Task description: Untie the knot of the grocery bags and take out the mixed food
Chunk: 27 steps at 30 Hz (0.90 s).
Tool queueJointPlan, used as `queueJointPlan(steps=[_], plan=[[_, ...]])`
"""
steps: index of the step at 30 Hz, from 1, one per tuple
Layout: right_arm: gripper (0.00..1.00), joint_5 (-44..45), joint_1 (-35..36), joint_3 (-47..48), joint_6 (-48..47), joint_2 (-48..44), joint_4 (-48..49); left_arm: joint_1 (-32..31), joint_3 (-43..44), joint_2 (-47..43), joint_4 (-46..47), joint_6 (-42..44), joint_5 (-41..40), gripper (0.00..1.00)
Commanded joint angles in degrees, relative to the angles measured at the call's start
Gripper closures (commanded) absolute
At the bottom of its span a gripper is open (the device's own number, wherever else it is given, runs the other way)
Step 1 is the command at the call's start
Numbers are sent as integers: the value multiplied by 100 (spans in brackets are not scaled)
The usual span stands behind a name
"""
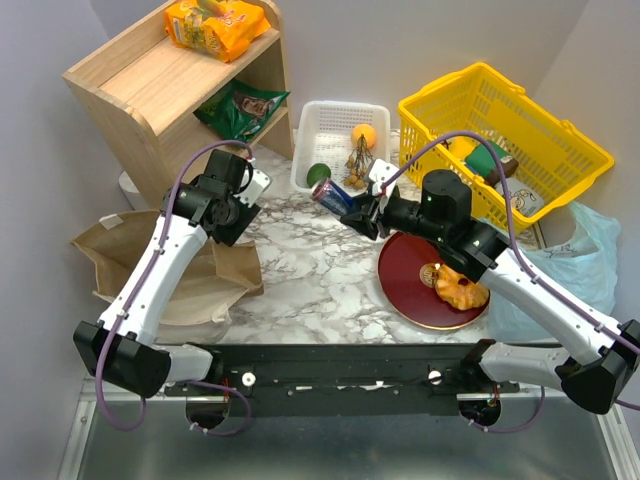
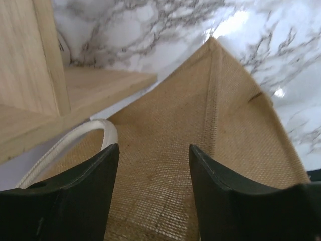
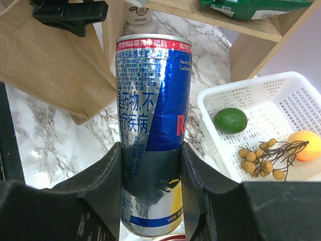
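Observation:
My right gripper (image 3: 150,148) is shut on a blue and silver drink can (image 3: 150,95), held over the marble beside the white tray (image 1: 310,125); the can (image 1: 330,195) shows tilted from above. In the tray lie an orange fruit (image 1: 364,134), a green round fruit (image 1: 318,173) and a brown stemmed bunch (image 1: 359,155). A ring pastry (image 1: 460,287) sits on the red plate (image 1: 405,285). My left gripper (image 2: 153,148) is open just above the brown bag (image 2: 225,125), near its cream rope handle (image 2: 75,140). The light blue plastic bag (image 1: 590,260) lies far right; its knot is not visible.
A wooden shelf (image 1: 150,90) stands at the back left with orange snack packets (image 1: 218,25) on top and a green packet (image 1: 243,108) below. A yellow basket (image 1: 560,140) with goods sits at the back right. Walls close in on both sides.

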Motion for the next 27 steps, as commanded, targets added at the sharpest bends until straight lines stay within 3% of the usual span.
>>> queueJointPlan(steps=[1,5,6,7,10,13,16,20,21,27], plan=[[99,-55,-36,55,144,-105,527,32,232,-27,-438,85,-166,33],[99,-528,-36,134,100,-165,536,41,672,-692,597,121,1310,25],[99,-730,-36,135,-13,-201,562,41,576,-913,1000,68,2104,22],[99,-1002,-27,91,-41,-253,615,41,401,-1159,1935,-19,2373,20],[99,-1102,-36,-460,-23,-639,1465,41,-259,-1899,3355,-396,3296,10],[96,-820,-36,-866,118,-904,2249,41,-85,-1918,3291,-564,4269,9],[93,-767,-36,-806,117,-904,2224,41,127,-1830,3245,-863,5254,8],[91,-995,-36,-596,144,-808,2066,32,-267,-1856,4026,-1785,6249,1],[91,-1074,-36,-551,152,-781,2057,32,-286,-1812,4150,-2283,6339,1],[90,-1277,-36,-358,-58,-570,1899,32,-164,-1417,4626,-2736,6655,1]])
